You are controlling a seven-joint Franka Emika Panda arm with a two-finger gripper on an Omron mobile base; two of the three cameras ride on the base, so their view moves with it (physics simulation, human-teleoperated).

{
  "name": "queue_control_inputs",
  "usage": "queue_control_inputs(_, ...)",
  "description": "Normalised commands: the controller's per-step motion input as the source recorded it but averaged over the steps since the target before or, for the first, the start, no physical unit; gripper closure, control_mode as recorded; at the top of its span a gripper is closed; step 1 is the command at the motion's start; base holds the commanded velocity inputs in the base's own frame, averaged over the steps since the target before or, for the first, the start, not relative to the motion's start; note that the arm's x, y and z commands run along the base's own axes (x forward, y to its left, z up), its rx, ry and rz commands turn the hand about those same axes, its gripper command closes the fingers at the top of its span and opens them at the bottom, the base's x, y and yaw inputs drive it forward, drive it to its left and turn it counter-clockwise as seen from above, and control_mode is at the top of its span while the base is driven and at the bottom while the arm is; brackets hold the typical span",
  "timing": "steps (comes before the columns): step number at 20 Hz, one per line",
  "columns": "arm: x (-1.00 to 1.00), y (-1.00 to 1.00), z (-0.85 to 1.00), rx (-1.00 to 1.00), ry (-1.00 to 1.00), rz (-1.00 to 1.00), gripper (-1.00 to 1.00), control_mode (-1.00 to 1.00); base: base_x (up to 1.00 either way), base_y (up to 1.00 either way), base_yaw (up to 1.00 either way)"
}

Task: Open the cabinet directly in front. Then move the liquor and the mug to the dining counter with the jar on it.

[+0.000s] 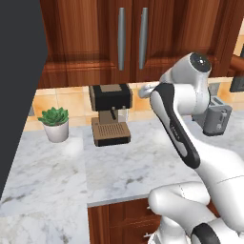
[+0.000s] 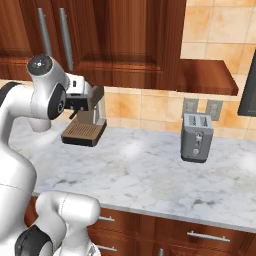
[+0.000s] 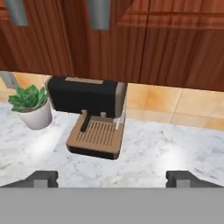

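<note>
Marble worktop [image 1: 124,167], tan tiled backsplash [image 2: 150,107]

Coffee machine [image 1: 111,114] on worktop [image 1: 138,167] under closed cabinet [image 1: 131,33]; potted plant [image 1: 55,123] to its left, toaster [image 2: 197,137] well to its right.

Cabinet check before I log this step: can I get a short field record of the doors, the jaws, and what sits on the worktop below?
cabinet: both doors shut, two grey bar handles side by side
gripper: jaws open, nothing between them, pointed toward the coffee machine
coffee machine: on the marble worktop, under the cabinet
potted plant: on the worktop, left of the coffee machine
toaster: on the worktop, to the right, by the wall
</note>
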Motion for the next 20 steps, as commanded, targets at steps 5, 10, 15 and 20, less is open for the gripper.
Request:
queue_control_inputs(5,0.35,0.2,0.76,0.05,-0.19,0.0,-1.0,-1.0,0.0,0.0,0.0)
queue_control_inputs(10,0.4,0.24,0.66,0.02,-0.19,0.0,-1.0,-1.0,0.0,0.0,0.0)
queue_control_inputs(15,0.29,0.29,0.32,-0.06,-0.23,-0.02,-1.0,-1.0,0.0,0.0,0.0)
queue_control_inputs(20,0.15,0.04,0.16,-0.07,-0.2,-0.07,-1.0,-1.0,0.0,0.0,0.0)
